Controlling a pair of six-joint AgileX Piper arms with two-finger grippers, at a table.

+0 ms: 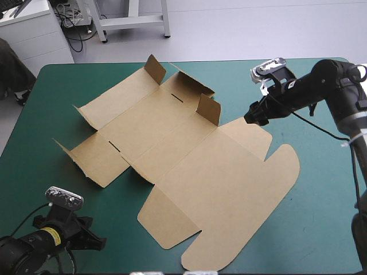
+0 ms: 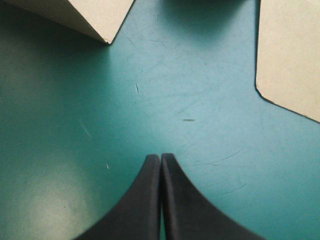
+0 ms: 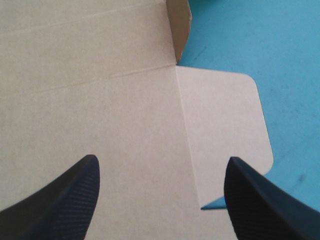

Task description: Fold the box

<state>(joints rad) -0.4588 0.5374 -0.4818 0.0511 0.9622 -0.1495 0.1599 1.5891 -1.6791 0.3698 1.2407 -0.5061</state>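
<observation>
The brown box (image 1: pixel 195 166) lies as a cut sheet spread on the teal-green cover, mostly flat. A few small flaps (image 1: pixel 210 107) at its far side stand up. My right gripper (image 1: pixel 253 118) hovers over the sheet's right edge. In the right wrist view it (image 3: pixel 162 159) is open, its black fingers (image 3: pixel 70 192) standing wide apart over the board (image 3: pixel 100 110) and a rounded side flap (image 3: pixel 225 120). My left gripper (image 1: pixel 96 243) rests near the table's front left corner, apart from the box. In its own view it (image 2: pixel 160 158) is shut over bare cover, with two box corners (image 2: pixel 95 17) ahead.
Bare teal-green cover (image 1: pixel 321 217) lies right of the box and along the front left (image 1: pixel 34 172). The sheet's long rounded lid flap (image 1: pixel 252 217) reaches toward the table's front edge. A raised flap (image 3: pixel 178 30) stands ahead of the right gripper.
</observation>
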